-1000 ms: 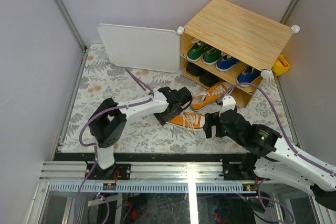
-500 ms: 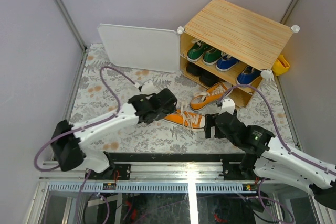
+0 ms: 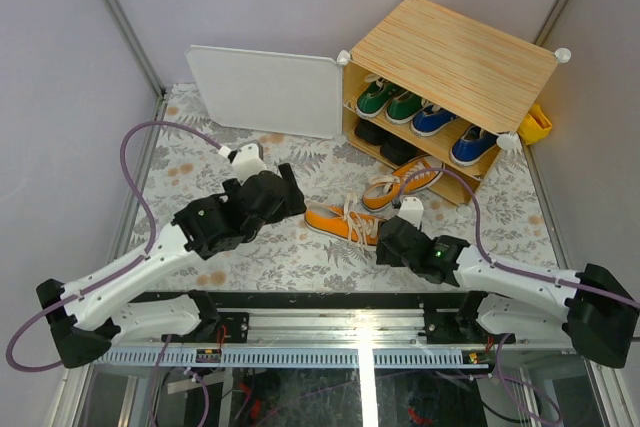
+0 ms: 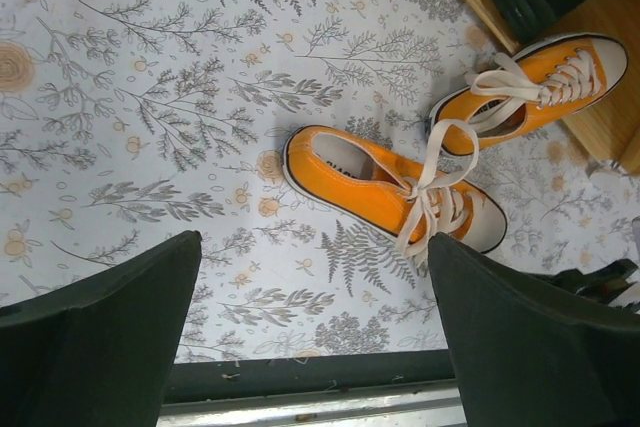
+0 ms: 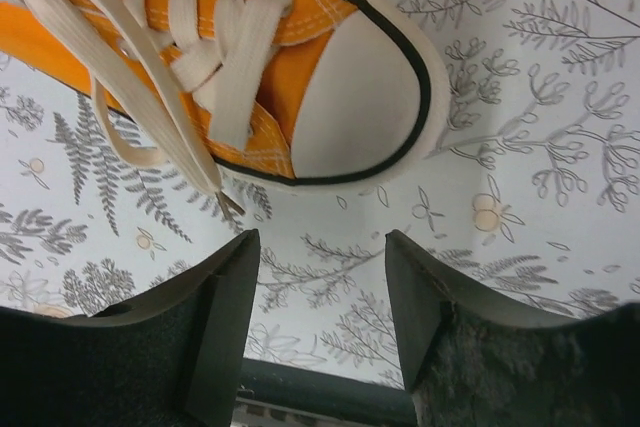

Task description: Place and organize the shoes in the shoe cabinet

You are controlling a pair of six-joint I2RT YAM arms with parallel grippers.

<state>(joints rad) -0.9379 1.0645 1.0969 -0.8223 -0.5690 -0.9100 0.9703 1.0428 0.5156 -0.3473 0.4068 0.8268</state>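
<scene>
The right pincer (image 5: 320,247) hangs low over the patterned cloth (image 5: 520,97) with its jaws partly apart and nothing between them. Just ahead of its tips lies the white toe cap of the nearer orange shoe (image 5: 250,57), close but, as far as the wrist view shows, not touched. The left pincer (image 4: 315,247) is spread wide and also empty; the same shoe lies ahead of it, heel end towards it, with bare cloth between. Beyond that shoe from both pincers, the second orange shoe (image 3: 402,183) rests with its toe over the bottom board of the shoe cabinet (image 3: 455,47) and its heel out on the cloth, its laces trailing back towards the first. Farther on, the cabinet stands with its white door (image 3: 265,90) swung open to the left. On the upper shelf sit the green pair (image 3: 388,99) and the blue pair (image 3: 432,119); below them the black pair (image 3: 385,142) sits in shadow. By my reckoning three pairs are housed and only the orange pair remains. The nearer shoe needs grasping and carrying to the free end of the lower level. Its mate needs pushing fully in beside it, and perhaps the door closing.
</scene>
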